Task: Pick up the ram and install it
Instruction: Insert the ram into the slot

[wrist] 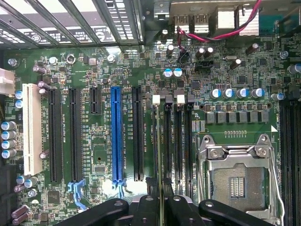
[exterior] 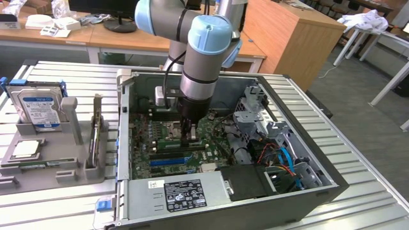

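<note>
Jaws of the gripper (exterior: 189, 138) stand nearly shut, pinching the ram (exterior: 171, 143) edge-down just above the black slots (wrist: 178, 141) beside the processor socket (wrist: 237, 181); slight misalignment could jam or bend it.

Blue label on the hard drive (exterior: 38, 106): print there, none of it legible. Black label on the power supply (exterior: 183, 195) carries white lines and round marks, unreadable. White sticker (exterior: 155, 183) to the left of it, too small. On the motherboard (wrist: 103, 162), white lettering runs beside each slot, illegible; a white triangle (wrist: 274, 128) marks the socket corner.
</note>
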You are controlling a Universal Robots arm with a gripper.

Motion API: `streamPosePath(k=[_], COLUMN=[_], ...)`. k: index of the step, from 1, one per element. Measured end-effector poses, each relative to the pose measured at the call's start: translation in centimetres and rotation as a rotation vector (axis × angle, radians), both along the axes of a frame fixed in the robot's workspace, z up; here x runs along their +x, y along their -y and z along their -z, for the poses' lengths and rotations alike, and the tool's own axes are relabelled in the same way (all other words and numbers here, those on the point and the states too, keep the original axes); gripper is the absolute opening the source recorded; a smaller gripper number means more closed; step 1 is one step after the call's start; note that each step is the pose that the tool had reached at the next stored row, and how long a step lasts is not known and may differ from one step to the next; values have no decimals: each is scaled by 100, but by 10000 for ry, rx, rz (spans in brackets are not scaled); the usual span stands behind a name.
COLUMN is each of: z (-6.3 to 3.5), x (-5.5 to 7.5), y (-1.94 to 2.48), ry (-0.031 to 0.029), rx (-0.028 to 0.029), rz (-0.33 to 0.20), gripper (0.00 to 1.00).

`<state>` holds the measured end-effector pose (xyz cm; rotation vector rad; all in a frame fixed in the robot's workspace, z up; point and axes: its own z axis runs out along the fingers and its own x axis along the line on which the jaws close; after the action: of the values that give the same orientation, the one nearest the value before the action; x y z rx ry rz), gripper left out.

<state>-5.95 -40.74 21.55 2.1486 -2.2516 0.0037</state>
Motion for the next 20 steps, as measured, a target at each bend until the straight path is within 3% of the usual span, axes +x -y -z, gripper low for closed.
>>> streamPosePath(k=[20], z=[45], x=[-1], y=[0], ry=[2], rx=[1], rz=[0], gripper=[14])
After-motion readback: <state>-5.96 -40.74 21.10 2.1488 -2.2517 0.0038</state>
